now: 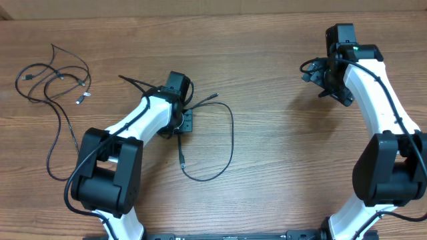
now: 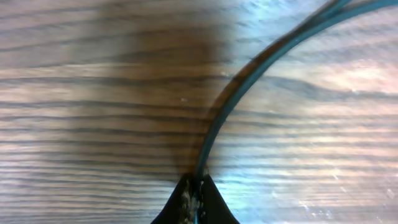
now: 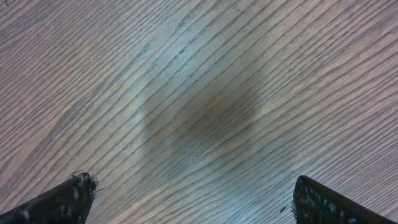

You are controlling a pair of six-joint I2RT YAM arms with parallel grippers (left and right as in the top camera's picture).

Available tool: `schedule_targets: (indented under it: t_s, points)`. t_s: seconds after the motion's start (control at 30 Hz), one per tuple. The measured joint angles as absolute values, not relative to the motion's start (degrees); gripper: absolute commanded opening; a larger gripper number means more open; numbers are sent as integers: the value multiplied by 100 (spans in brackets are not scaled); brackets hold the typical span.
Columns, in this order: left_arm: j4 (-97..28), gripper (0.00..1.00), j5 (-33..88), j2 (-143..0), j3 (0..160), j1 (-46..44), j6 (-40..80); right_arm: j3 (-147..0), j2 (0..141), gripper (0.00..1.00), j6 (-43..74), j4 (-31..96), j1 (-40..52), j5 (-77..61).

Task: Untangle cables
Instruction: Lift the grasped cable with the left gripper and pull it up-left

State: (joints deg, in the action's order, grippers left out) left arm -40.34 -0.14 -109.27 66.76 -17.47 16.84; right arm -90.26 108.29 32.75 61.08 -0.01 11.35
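Observation:
A thin black cable [image 1: 231, 137] loops across the middle of the table, with one plug end [image 1: 213, 98] near the top and another [image 1: 181, 160] lower down. My left gripper [image 1: 185, 123] is shut on this cable. In the left wrist view the cable [image 2: 249, 74] runs from the upper right down into the closed fingertips [image 2: 186, 198] of the gripper [image 2: 198, 188]. More cables [image 1: 60, 87] lie tangled at the far left. My right gripper [image 1: 331, 83] hovers at the upper right, open [image 3: 193, 199] over bare wood with nothing between its fingers [image 3: 62, 202].
Thicker black wires run along both white arms [image 1: 140, 123]. The wooden table [image 1: 280, 153] stretches between the two arms. The back edge of the table [image 1: 200, 17] lies beyond the cables.

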Motion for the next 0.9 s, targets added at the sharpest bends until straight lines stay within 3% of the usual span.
schedule_targets:
  t_s: [0.3, 0.57, 0.9]
  points:
    - [-4333, 4, 998, -10790, 6716, -1721, 1474, -9026, 10829, 100, 3273, 6108, 1, 1135]
    - [-4320, 4, 1131, -9308, 7002, -1721, 1485, -9026, 10829, 100, 3275, 6108, 1, 1138]
    - [-3959, 4, -209, -7870, 7360, -1721, 1656, -9026, 10829, 100, 3273, 6108, -1, 1138]
